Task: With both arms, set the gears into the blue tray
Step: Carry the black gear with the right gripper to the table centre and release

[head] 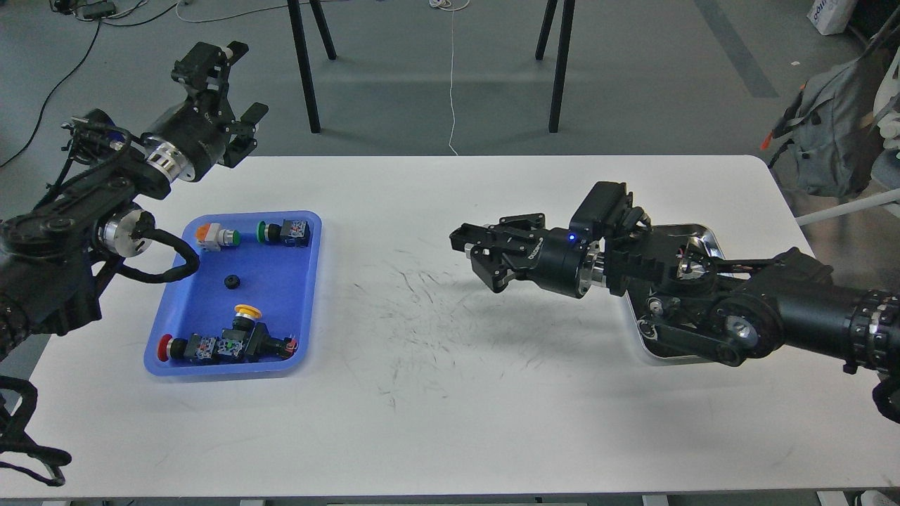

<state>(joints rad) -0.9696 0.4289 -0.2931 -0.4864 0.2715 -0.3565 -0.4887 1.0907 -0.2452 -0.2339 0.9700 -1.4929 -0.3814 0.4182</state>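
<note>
The blue tray [200, 309] lies at the table's left. One small black gear [231, 282] rests on its floor near the middle. My left gripper [235, 86] hangs open and empty above the table's far left corner, beyond the tray. My right gripper [479, 256] hovers over the middle of the table, pointing left toward the tray and about a tray's width short of it. Its dark fingers are bunched together, so I cannot tell whether anything sits between them. A second gear does not show.
Several push-button switches with coloured caps [225, 344] lie in the blue tray around the gear. A steel tray [705, 237] at the right is mostly covered by my right arm. The white table [450, 422] has dark scuffs in its middle. Chair legs stand behind the far edge.
</note>
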